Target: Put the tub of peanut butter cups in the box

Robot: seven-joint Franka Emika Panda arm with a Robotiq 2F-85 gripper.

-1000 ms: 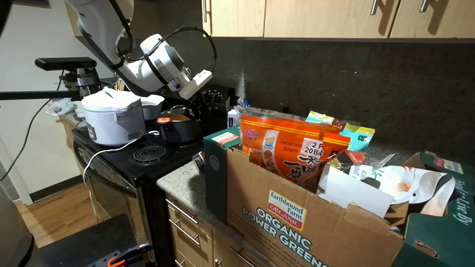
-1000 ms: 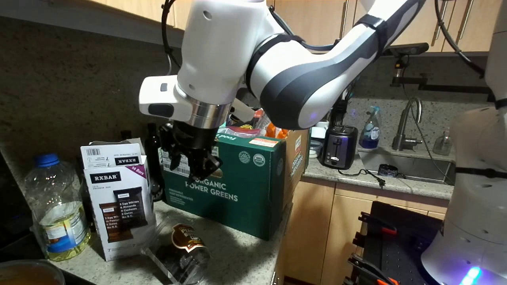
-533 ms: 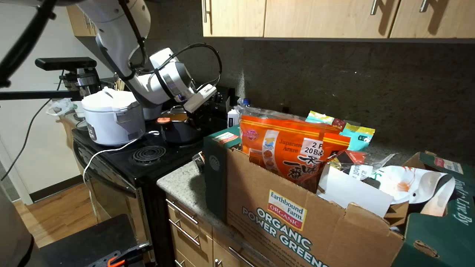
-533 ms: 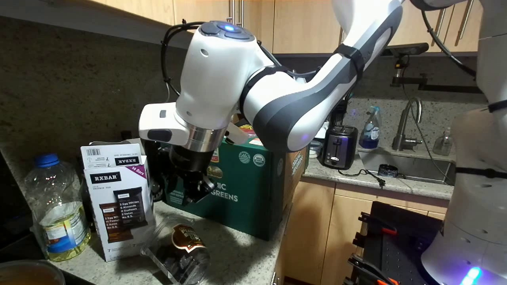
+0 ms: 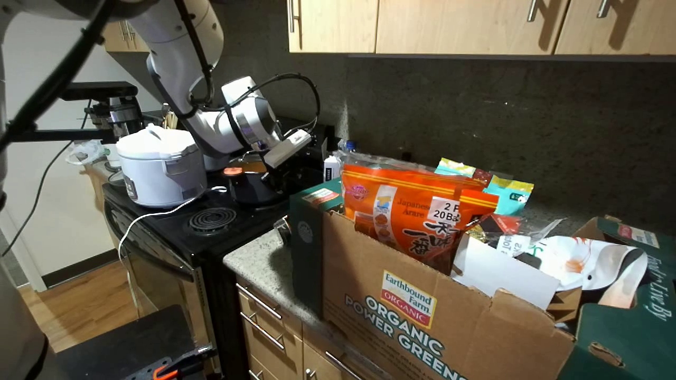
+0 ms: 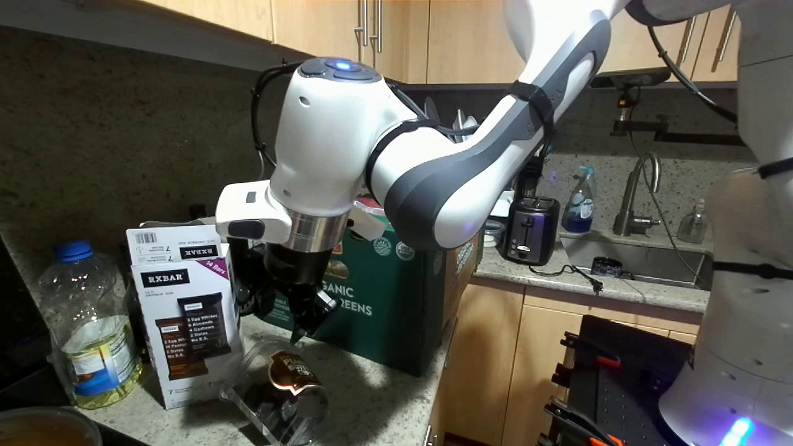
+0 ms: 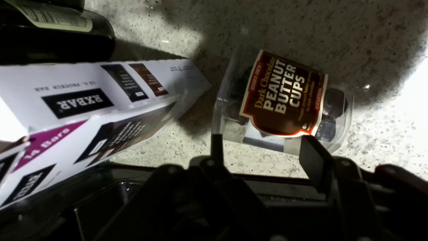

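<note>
On the tabletop (image 6: 381, 399) near the box (image 6: 393, 322), the tub (image 7: 284, 97) is apparently about to be grasped by the claw (image 7: 262, 142), which is spread and empty and should next be lowered around it, then closed.

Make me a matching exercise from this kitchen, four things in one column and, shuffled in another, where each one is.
1. peanut butter cups tub
2. Japanese Arare bag
3. rice cooker
4. toaster

A. poking out of the cardboard box
B. beside the sink
C. on the counter, near the RXBAR carton
D. on the stove

Pairs: 1-C, 2-A, 3-D, 4-B
</note>
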